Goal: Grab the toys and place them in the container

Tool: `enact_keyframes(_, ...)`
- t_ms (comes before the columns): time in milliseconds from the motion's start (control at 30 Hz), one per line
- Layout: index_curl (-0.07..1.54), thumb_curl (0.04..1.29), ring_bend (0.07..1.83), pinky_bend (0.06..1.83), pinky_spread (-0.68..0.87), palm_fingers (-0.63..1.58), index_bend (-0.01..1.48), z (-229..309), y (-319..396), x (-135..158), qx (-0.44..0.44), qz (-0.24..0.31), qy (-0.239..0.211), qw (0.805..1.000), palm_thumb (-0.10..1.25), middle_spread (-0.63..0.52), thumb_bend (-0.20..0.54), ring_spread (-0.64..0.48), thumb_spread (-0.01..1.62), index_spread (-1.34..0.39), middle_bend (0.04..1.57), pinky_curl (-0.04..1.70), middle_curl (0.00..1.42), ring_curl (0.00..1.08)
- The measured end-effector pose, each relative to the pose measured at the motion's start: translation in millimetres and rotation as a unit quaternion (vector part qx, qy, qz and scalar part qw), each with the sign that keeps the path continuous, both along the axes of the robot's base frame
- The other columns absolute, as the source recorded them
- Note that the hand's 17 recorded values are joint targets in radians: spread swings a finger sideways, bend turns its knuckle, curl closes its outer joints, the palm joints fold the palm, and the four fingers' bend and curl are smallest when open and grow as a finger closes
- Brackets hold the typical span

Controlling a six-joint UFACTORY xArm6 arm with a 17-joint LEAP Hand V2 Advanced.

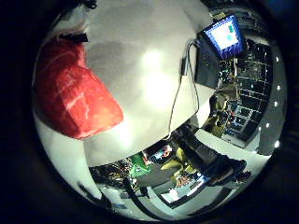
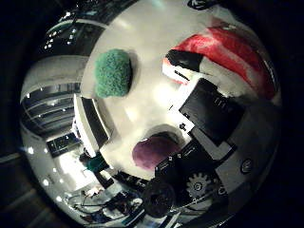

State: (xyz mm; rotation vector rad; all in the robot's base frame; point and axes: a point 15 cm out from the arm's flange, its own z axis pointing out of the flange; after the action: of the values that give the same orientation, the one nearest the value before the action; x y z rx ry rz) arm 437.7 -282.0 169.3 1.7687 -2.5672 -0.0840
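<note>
The hand [image 2: 209, 142] curls round the red-and-white toy [image 1: 74, 93], while the green toy [image 2: 113, 72] and purple toy [image 2: 153, 151] wait on the table [image 1: 154, 79], the container showing at its edge.

red-white toy [image 2: 223, 47] partly behind robot hand [image 2: 209, 128], purple toy [image 2: 152, 151] edge hidden by fingers, bkgd clutter unreadable

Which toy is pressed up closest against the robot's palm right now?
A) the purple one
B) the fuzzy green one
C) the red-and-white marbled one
C: the red-and-white toy fills much of a palm view, while the green toy and purple toy lie apart on the white table.
</note>
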Motion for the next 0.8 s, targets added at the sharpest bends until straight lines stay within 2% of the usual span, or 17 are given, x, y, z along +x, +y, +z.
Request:
enact_keyframes(200,0.72,0.59,1.39,1.32,-0.21,1.2,1.05,77.5,96.0,-2.1,0.0,0.075,-0.023,0.997,1.05,-0.11,-0.019,-0.17,0.84,-0.26,1.28,0.66,0.62,0.57)
enact_keyframes(367,0.72,0.61,1.4,1.3,-0.21,1.19,1.06,120.3,236.8,5.7,0.04,0.165,-0.061,0.984,1.04,-0.11,-0.02,-0.17,0.83,-0.25,1.3,0.69,0.61,0.57)
enact_keyframes(600,0.73,0.64,1.41,1.26,-0.22,1.19,1.06,124.9,410.6,-6.5,0.073,0.254,-0.069,0.962,1.03,-0.11,-0.023,-0.17,0.83,-0.25,1.31,0.76,0.6,0.56)
enact_keyframes(733,0.72,0.62,1.4,1.22,-0.23,1.2,1.07,119.1,483.5,5.4,0.077,0.29,-0.109,0.948,1.0,-0.11,-0.026,-0.17,0.89,-0.25,1.3,0.77,0.59,0.56)
enact_keyframes(800,0.7,0.58,1.36,1.17,-0.29,1.12,0.95,115.9,511.2,10.6,0.08,0.308,-0.13,0.939,0.92,-0.12,-0.041,-0.18,0.92,-0.27,1.24,0.73,0.57,0.53)
